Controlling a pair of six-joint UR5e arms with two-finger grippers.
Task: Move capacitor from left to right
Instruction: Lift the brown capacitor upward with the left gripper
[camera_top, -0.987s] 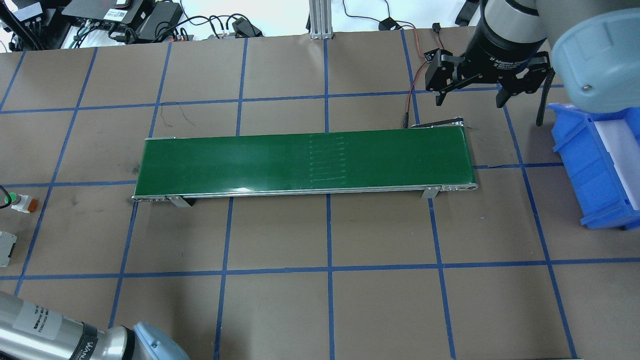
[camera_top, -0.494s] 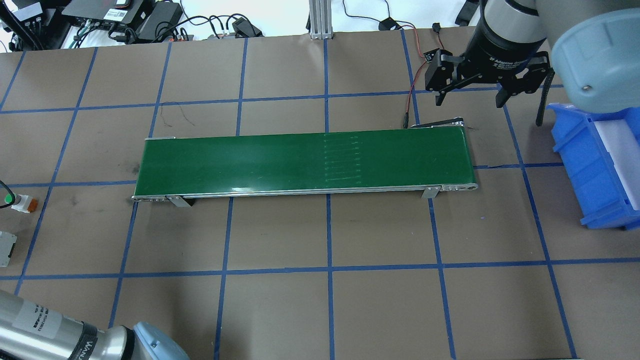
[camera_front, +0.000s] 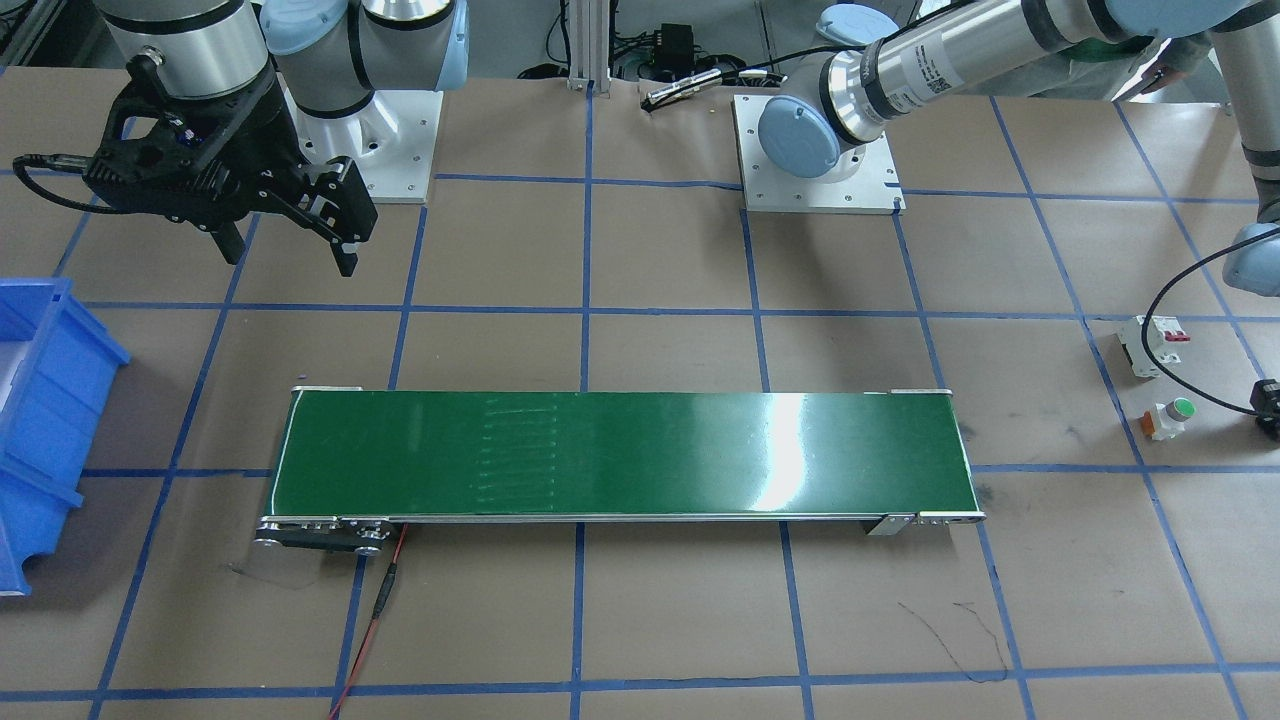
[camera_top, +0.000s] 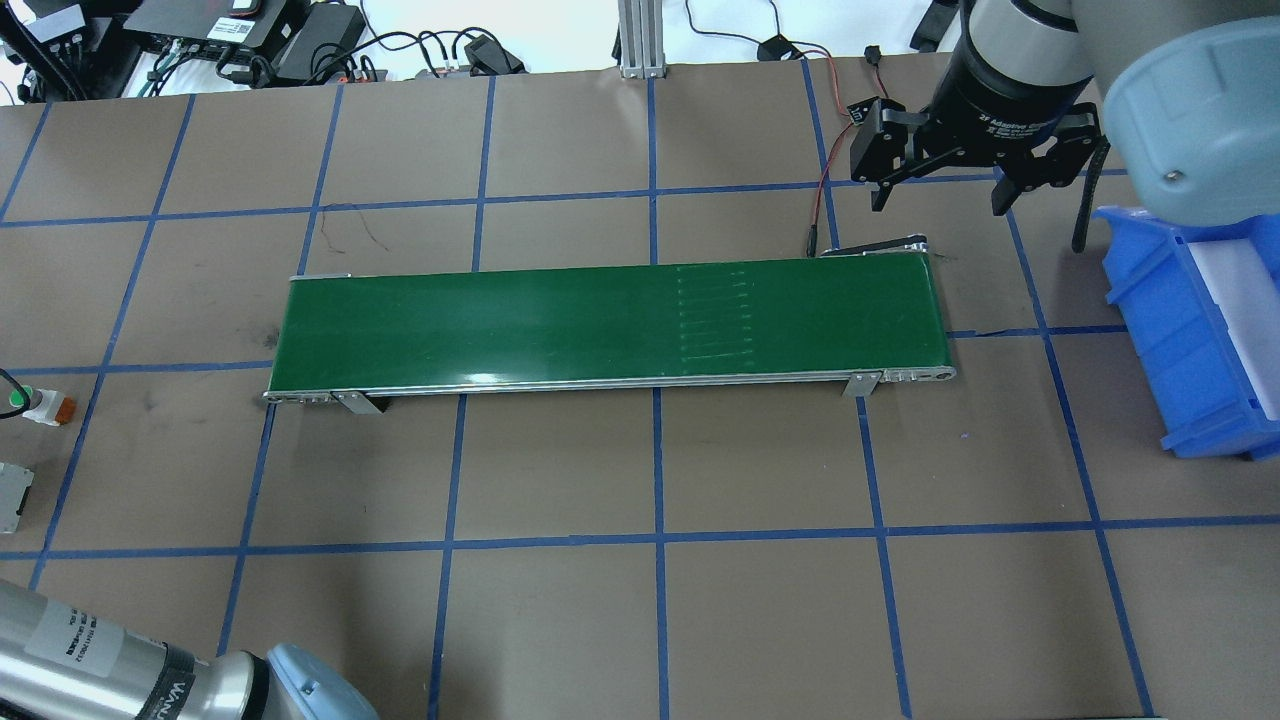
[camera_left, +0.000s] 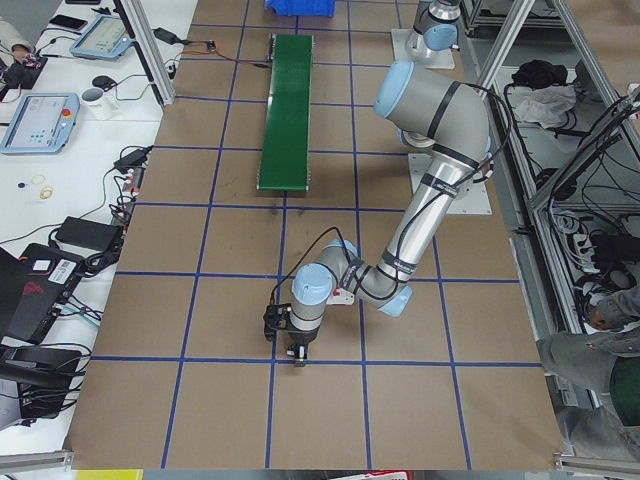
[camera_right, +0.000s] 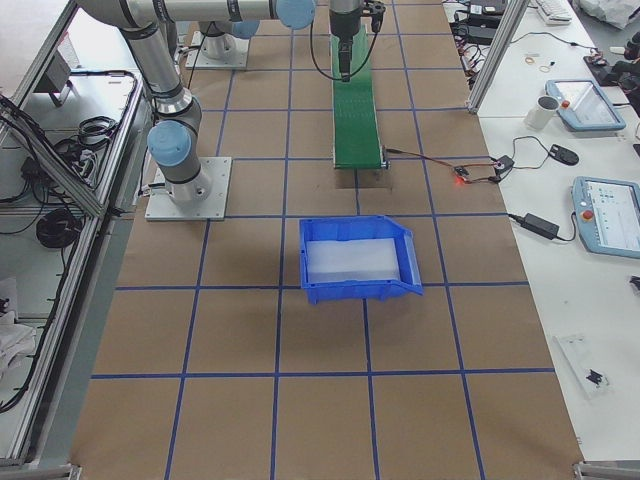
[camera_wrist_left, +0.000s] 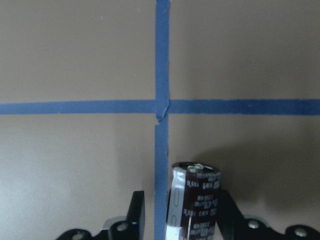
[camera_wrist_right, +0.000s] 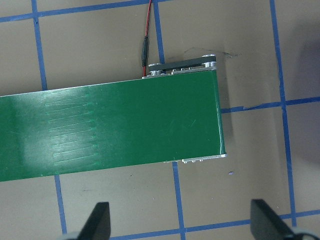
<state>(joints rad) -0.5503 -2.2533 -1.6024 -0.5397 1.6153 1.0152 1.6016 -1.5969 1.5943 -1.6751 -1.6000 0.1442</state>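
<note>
The capacitor (camera_wrist_left: 194, 202), a dark-brown cylinder with printed text, sits between the fingers of my left gripper (camera_wrist_left: 182, 200) in the left wrist view. It rests against the right finger (camera_wrist_left: 229, 215), and a gap shows between it and the left finger (camera_wrist_left: 137, 210), so the gripper is open around it. In the exterior left view the left gripper (camera_left: 293, 352) is low over the paper, far from the green conveyor (camera_left: 288, 100). My right gripper (camera_top: 940, 195) is wide open and empty, hovering behind the conveyor's right end (camera_top: 900, 300).
A green-capped push button (camera_front: 1172, 418) and a white circuit breaker (camera_front: 1155, 343) lie at the table's left end. A blue bin (camera_top: 1190, 330) stands beyond the conveyor's right end. A red wire (camera_top: 822, 200) runs to the conveyor.
The seam marks on the green belt have shifted to the right, so the belt is running. The right gripper has stayed in place and open.
</note>
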